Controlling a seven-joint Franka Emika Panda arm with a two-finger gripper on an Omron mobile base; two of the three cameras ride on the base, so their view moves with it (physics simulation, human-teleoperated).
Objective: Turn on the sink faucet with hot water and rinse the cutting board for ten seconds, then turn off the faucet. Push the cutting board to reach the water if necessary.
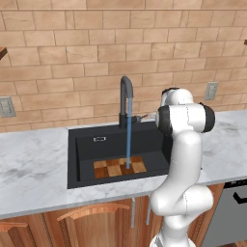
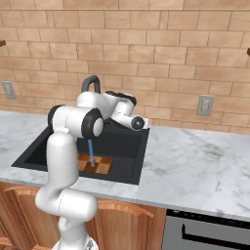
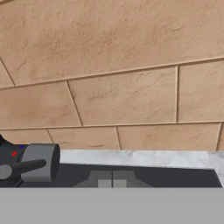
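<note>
Water (image 1: 129, 135) runs in a thin blue stream from the dark gooseneck faucet (image 1: 126, 99) onto the checkered cutting board (image 1: 119, 167), which lies flat on the floor of the black sink (image 1: 84, 149). From the right base view the stream (image 2: 91, 152) lands on the board (image 2: 97, 165) behind my arm. My gripper (image 3: 109, 179) is shut with nothing in it; it faces the brick wall just right of the faucet's base and thin lever (image 3: 24, 166). The lever (image 1: 140, 117) points right, toward my hand.
White-grey marble counter (image 1: 34, 164) runs on both sides of the basin, wider on the right (image 2: 195, 161). Wall outlets (image 1: 6, 107) (image 2: 205, 104) sit on the brick backsplash. Wooden cabinet doors (image 1: 91, 222) and a dark appliance front (image 2: 210, 232) are below.
</note>
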